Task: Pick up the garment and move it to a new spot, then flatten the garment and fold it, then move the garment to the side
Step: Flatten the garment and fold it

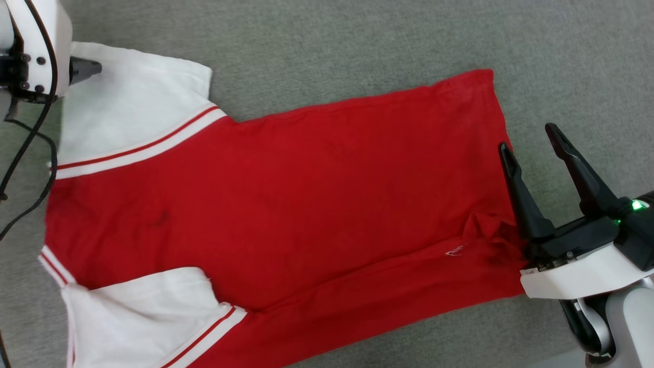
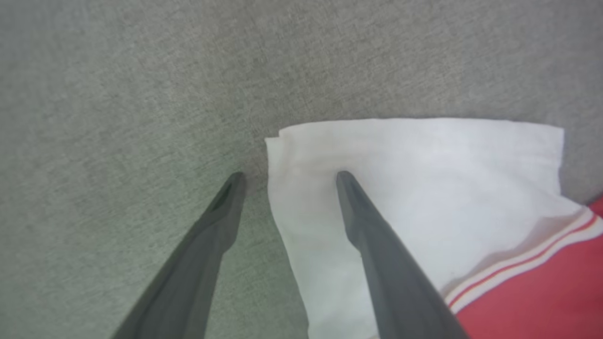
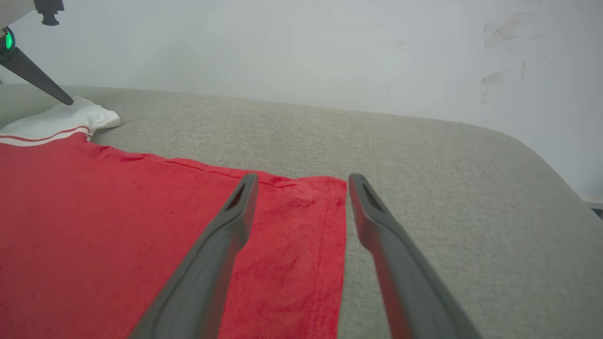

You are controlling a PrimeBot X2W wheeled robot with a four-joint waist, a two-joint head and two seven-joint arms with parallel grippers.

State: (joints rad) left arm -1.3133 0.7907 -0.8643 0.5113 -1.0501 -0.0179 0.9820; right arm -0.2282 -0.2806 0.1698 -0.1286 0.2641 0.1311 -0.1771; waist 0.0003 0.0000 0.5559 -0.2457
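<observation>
The garment [image 1: 286,204] lies spread on a grey cloth surface with its plain red side up; no lettering shows. Its hem points right, and its white sleeves [image 1: 133,102] with red-white striped trim lie at the left. A small rumple sits near the hem's lower corner. My left gripper [image 2: 287,176] is open over the far sleeve's [image 2: 424,188] outer corner, one finger above the white cloth and one above the grey surface. Beside the hem [image 3: 330,226], my right gripper [image 1: 528,138] is open, one finger over red cloth and one off it. Neither holds anything.
The grey cloth surface [image 1: 357,41] reaches past the garment on the far side and to the right. In the right wrist view it ends at a pale wall [image 3: 330,47], with a rounded edge [image 3: 556,165] on the right. A black cable [image 1: 30,153] hangs from my left arm.
</observation>
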